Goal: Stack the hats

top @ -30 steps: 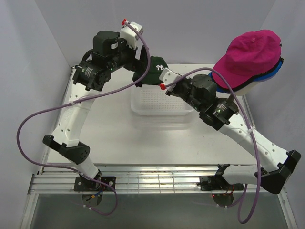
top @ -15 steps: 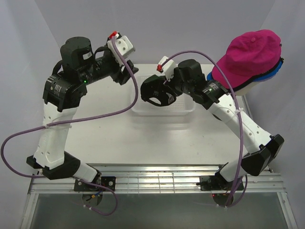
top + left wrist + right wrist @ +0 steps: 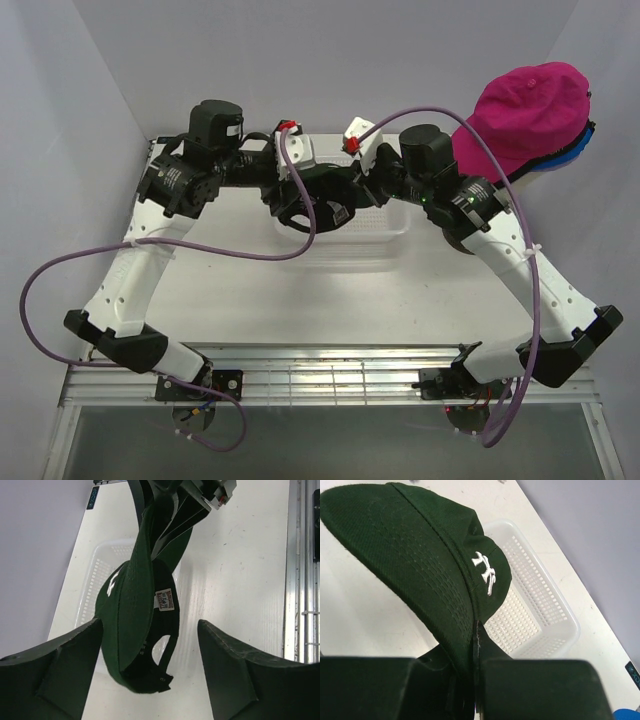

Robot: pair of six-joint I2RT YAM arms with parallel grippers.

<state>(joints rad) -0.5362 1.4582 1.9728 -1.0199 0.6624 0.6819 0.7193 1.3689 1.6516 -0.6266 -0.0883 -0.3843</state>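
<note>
A dark green hat [image 3: 420, 555] with a white NY logo hangs sideways over the basket, and my right gripper [image 3: 477, 655] is shut on its edge by the brim. In the left wrist view the same green hat [image 3: 135, 630] dangles between the wide-apart fingers [image 3: 60, 670] of my open left gripper [image 3: 150, 680], which do not press on it. From above, the two grippers meet at the green hat [image 3: 318, 200] in the middle of the table. A magenta hat [image 3: 525, 110] tops a stack at the back right, with a blue hat's edge [image 3: 578, 148] showing beneath it.
A white plastic mesh basket [image 3: 385, 225] sits on the table under the green hat and shows as a white mesh basket [image 3: 535, 610] in the right wrist view. Grey walls close in the left, back and right sides. A metal rail [image 3: 330, 380] runs along the near edge.
The right gripper held the green hat over the basket. The left gripper drew back to the left, then came in again with its fingers either side of the hat.
</note>
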